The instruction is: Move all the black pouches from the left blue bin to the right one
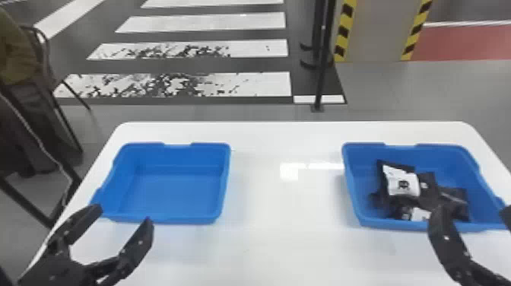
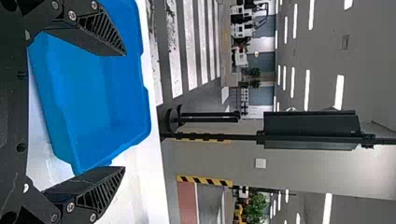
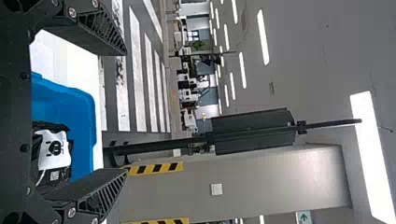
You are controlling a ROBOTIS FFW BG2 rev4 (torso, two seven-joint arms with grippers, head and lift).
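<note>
We see the black pouches [image 1: 403,186] heaped loosely in the right blue bin [image 1: 448,156], so we judge the move finished. Our left gripper [image 1: 124,214] is spread wide and holds nothing by the near side of the left blue bin [image 1: 167,194], while our right gripper [image 3: 125,112] is equally wide and unladen by the pouches' bin, probably because neither has anything left to pinch. The bins sit well apart on the white table [image 1: 285,243], presumably giving each arm room.
</note>
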